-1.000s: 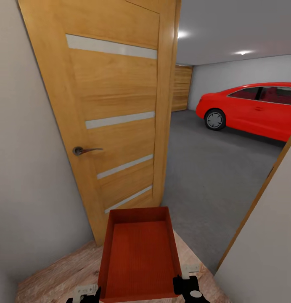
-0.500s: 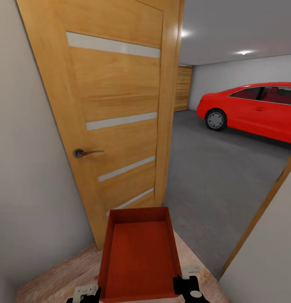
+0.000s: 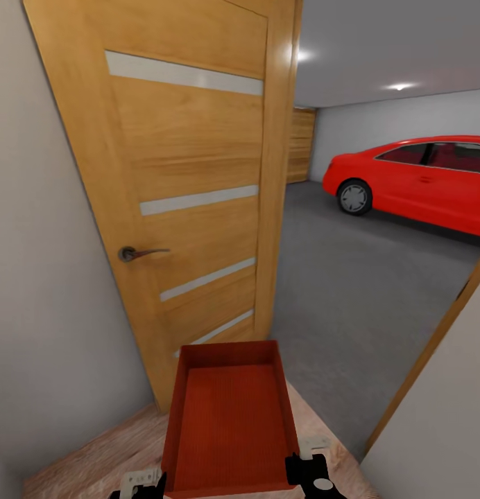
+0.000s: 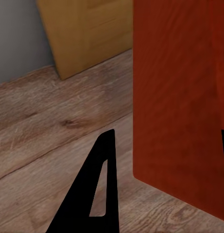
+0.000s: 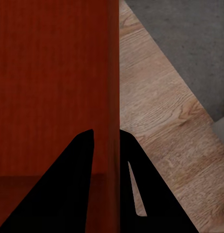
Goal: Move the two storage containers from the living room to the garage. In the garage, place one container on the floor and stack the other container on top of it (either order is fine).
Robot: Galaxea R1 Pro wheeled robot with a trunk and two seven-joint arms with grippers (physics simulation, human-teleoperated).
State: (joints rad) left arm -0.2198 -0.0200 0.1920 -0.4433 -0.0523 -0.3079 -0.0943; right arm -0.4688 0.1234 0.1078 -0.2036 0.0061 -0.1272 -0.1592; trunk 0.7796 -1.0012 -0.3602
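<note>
Here, the storage container point(image 3: 229, 416) sits at 6 o'clock, right end effector point(image 5: 106, 145) clamped on its wall, left end effector point(image 4: 165, 160) straddling its opposite wall; wooden door point(image 3: 191, 187) at 11, open garage floor point(image 3: 351, 291) at 2.

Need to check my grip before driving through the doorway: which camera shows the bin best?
The head view: the whole open bin shows, rim and floor. The right wrist view shows one wall pinched between fingers; the left wrist view shows an outer wall.
</note>
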